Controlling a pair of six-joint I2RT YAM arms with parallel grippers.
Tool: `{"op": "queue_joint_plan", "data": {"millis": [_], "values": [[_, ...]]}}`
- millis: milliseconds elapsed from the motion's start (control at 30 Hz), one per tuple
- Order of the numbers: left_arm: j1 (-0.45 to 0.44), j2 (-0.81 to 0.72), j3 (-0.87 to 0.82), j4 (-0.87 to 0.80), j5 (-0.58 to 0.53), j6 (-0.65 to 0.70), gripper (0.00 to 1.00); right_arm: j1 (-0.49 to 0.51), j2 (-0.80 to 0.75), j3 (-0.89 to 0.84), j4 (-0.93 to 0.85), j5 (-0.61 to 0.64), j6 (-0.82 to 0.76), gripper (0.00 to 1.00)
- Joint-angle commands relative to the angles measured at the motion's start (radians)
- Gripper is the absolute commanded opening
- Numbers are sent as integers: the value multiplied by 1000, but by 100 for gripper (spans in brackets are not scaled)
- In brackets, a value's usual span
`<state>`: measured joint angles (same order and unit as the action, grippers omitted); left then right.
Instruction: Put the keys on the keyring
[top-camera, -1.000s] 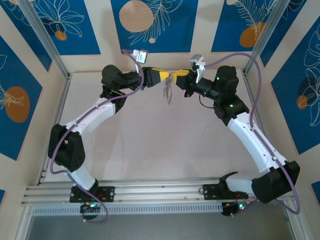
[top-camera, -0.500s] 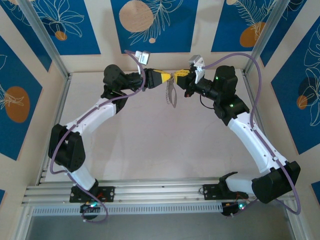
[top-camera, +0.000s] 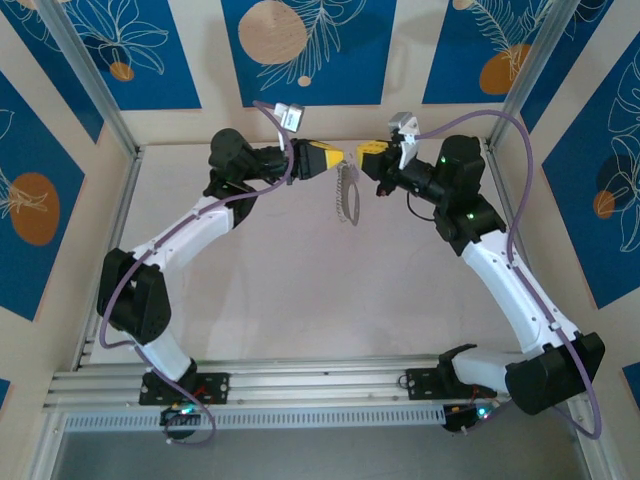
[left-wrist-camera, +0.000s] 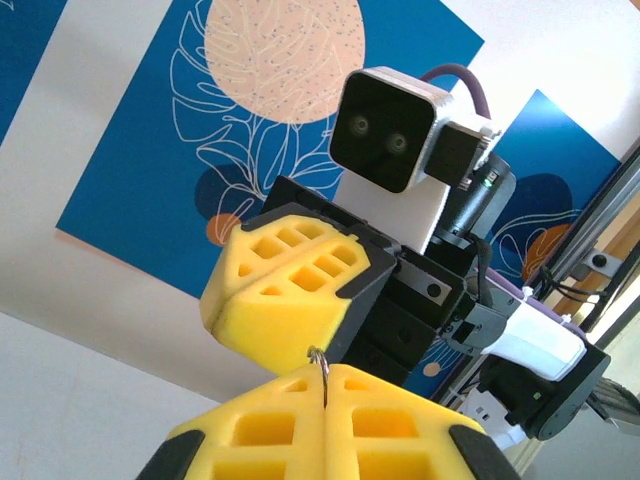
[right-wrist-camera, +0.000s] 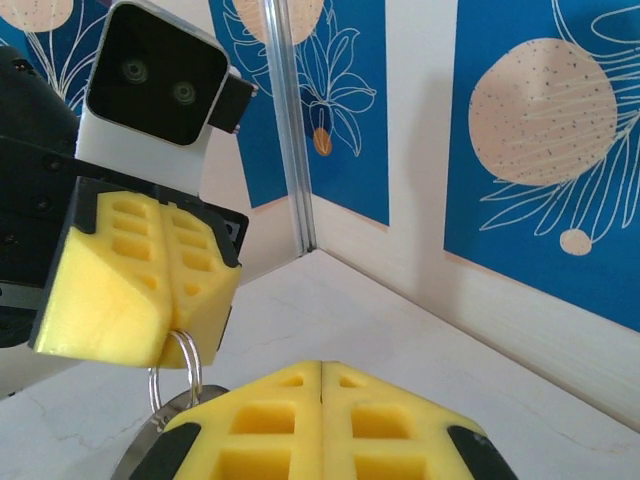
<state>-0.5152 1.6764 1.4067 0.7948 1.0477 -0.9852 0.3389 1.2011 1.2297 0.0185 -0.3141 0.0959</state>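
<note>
1. The left gripper (top-camera: 336, 157) is clenched on a thin wire ring (right-wrist-camera: 186, 362). The keyring (top-camera: 347, 196) dangles from that ring above the far part of the worktop (top-camera: 300, 290), between the two arms.
2. The right gripper (top-camera: 367, 151) is clenched too, its tip just beside the left one. We cannot tell whether a key sits between its jaws.
3. We judge the hold fragile, since only thin wire is caught at the very tip of the yellow jaws. A tug or twist from the right arm could pull it free and drop the keyring. The hanging loop may also swing and spoil any threading.
4. The top view gives us the whole dangling loop. The wrist views add the wire pinched at the left jaws' seam, which is too fine to read from above.
</note>
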Motion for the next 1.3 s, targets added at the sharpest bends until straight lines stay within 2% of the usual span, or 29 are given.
{"op": "queue_joint_plan", "data": {"millis": [0, 233, 400, 500, 567, 867, 1267], "values": [[-11, -29, 45, 30, 23, 18, 0, -10, -33, -22, 30, -33, 39, 0], [-12, -30, 48, 27, 23, 19, 0, -29, -53, -61, 41, -50, 82, 2], [-12, -32, 52, 15, 35, 25, 0, -70, -110, -150, 104, -52, 151, 33], [-12, -31, 58, 9, 45, 27, 0, -83, -140, -188, 121, -65, 173, 45], [-12, -28, 64, 7, 52, 26, 0, -86, -155, -204, 122, -83, 177, 49], [-13, -22, 83, -1, 85, 19, 0, -71, -159, -225, 155, -176, 194, 55], [-29, -16, 107, -8, 110, 18, 0, -5, -99, -177, 164, -181, 153, 58]]}}
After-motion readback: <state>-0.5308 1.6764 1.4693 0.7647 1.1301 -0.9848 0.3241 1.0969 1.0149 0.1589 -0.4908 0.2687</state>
